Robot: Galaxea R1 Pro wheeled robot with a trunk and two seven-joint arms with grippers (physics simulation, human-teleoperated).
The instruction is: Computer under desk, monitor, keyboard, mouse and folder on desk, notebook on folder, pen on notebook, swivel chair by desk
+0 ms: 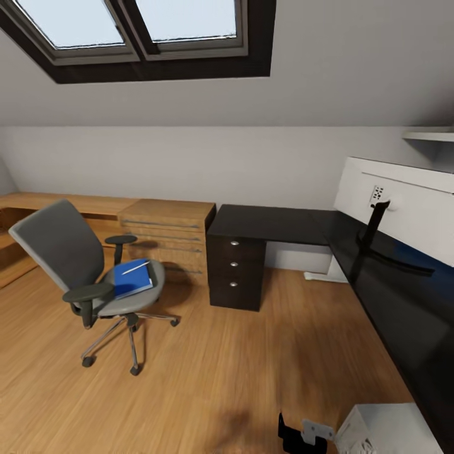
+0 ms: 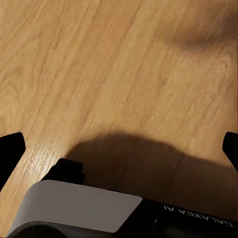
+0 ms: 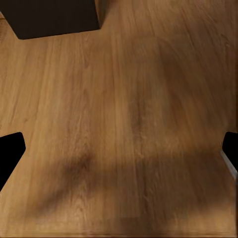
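Observation:
The swivel chair [image 1: 82, 277] stands on the wood floor at the left, apart from the desk [image 1: 271, 224]. On its seat lies the blue folder [image 1: 132, 279] with the white pen [image 1: 135, 267] across it; I cannot make out the notebook. The monitor [image 1: 403, 202] stands on the desk's right wing, its white back towards me. A white boxy case, the computer [image 1: 384, 429], sits low at the desk's near end. Keyboard and mouse are out of view. My left gripper [image 2: 119, 148] and right gripper [image 3: 119, 148] hang open over bare floor, holding nothing.
The desk's black drawer unit [image 1: 235, 265] faces the floor space, and its corner [image 3: 54, 17] shows in the right wrist view. A light wood dresser [image 1: 167, 236] adjoins it on the left. My base [image 2: 84, 208] shows under the left gripper. Open floor lies between chair and desk.

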